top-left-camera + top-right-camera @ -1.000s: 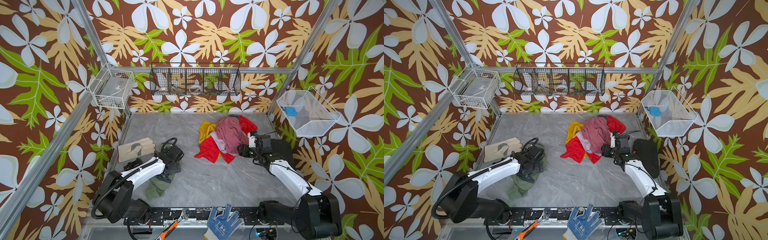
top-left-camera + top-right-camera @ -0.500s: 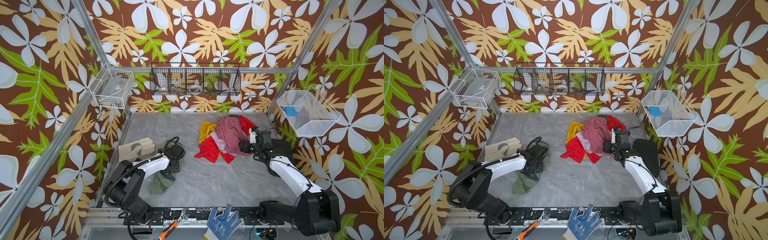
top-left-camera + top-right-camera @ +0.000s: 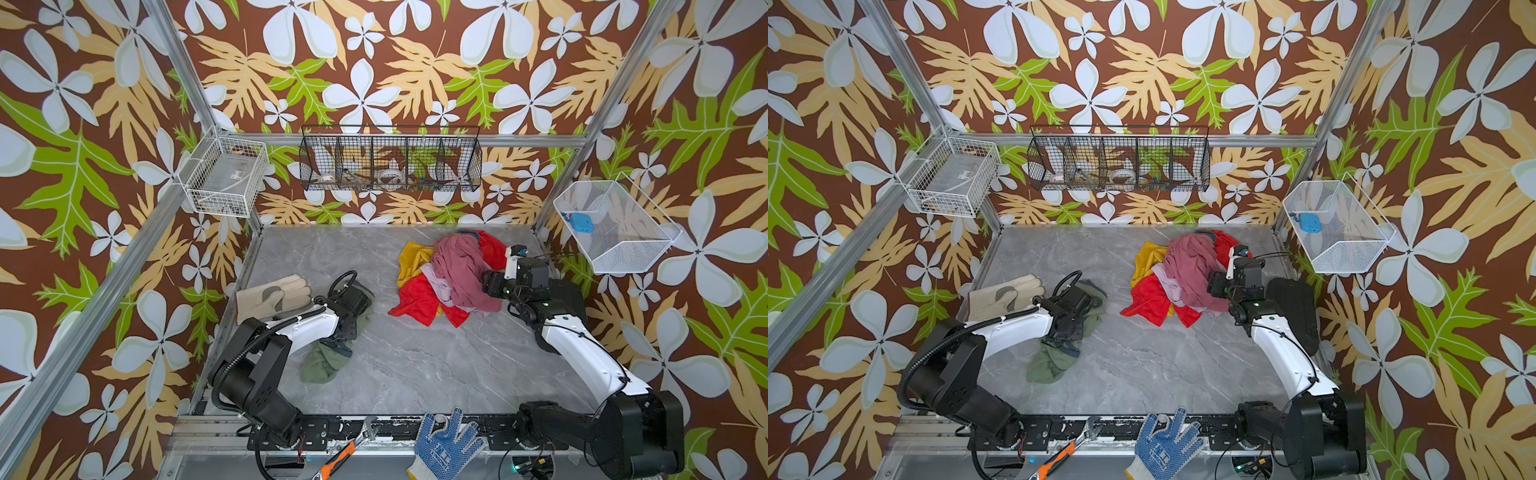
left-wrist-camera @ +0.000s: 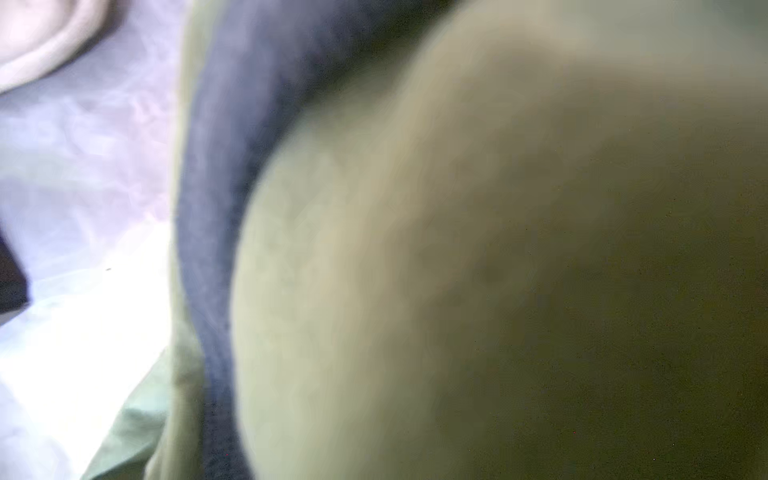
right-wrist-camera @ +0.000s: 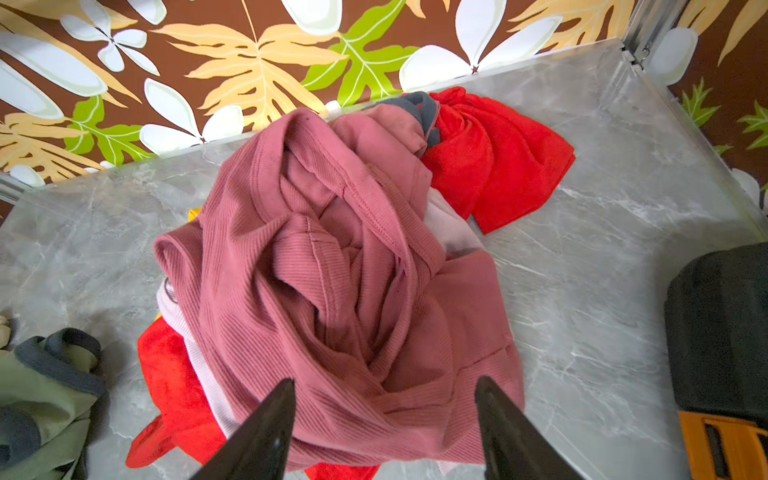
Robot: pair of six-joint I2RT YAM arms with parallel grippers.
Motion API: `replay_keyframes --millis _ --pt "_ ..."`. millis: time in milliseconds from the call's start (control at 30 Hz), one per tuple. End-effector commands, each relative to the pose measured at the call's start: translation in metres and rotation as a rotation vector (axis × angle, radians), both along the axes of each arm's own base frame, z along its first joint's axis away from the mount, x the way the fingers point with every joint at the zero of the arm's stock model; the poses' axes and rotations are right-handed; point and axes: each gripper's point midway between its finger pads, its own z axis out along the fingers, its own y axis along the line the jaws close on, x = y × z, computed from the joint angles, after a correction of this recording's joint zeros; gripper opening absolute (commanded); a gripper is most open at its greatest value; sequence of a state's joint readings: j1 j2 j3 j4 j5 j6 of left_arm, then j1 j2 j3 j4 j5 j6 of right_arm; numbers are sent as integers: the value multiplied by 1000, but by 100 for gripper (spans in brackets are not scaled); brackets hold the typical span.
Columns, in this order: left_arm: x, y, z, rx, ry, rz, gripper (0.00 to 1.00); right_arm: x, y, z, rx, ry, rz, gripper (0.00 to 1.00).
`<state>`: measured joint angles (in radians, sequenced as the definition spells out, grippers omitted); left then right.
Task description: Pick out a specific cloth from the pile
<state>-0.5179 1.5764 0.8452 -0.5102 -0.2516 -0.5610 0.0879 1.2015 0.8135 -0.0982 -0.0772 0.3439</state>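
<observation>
**Operator:** Where is the olive cloth?

**Spotter:** Under your left gripper (image 3: 344,328). The cloth (image 3: 326,361) is bunched on the desk (image 3: 415,365). Part of it is below the gripper and part trails out toward that arm's base. A pale work glove (image 3: 274,293) lies just beside that gripper, on the side away from the pile (image 3: 453,274). The cloth is well apart from the pile. In the left wrist view, blurred olive fabric with a dark band fills nearly the whole picture, so it is right up against the camera.

**Operator:** Have I pinched it?

**Spotter:** You can't tell from these views. From above, the wrist hides the fingers, and in the wrist view the fabric does. I'd judge you're at the grasp on the separated cloth.

**Operator:** And the right side?

**Spotter:** Your right gripper (image 5: 384,380) hangs with its jaws spread and nothing between them. The pink cloth (image 5: 332,270) on top of the pile is just ahead of its fingertips. I can't say whether they touch it.

**Operator:** What does the next move need?

**Spotter:** Make sure of your hold, then raise the left gripper slowly. Soft fabric can slip if you've caught only a fold, so watch that the trailing part follows. Leave the right gripper where it is, because the pink cloth isn't the one you want.
</observation>
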Motion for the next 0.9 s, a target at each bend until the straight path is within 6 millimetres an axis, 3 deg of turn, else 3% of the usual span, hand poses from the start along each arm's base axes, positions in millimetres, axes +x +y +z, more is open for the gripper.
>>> replay_keyframes --millis 0,567,867 --pt "17 -22 20 -147 -56 14 0 5 -1 11 31 -52 -27 68" --pt "101 0 175 -168 -473 141 0 12 -3 33 60 -139 -65 68" --pt "151 11 230 -203 -665 144 0 14 1 39 51 -149 -69 68"
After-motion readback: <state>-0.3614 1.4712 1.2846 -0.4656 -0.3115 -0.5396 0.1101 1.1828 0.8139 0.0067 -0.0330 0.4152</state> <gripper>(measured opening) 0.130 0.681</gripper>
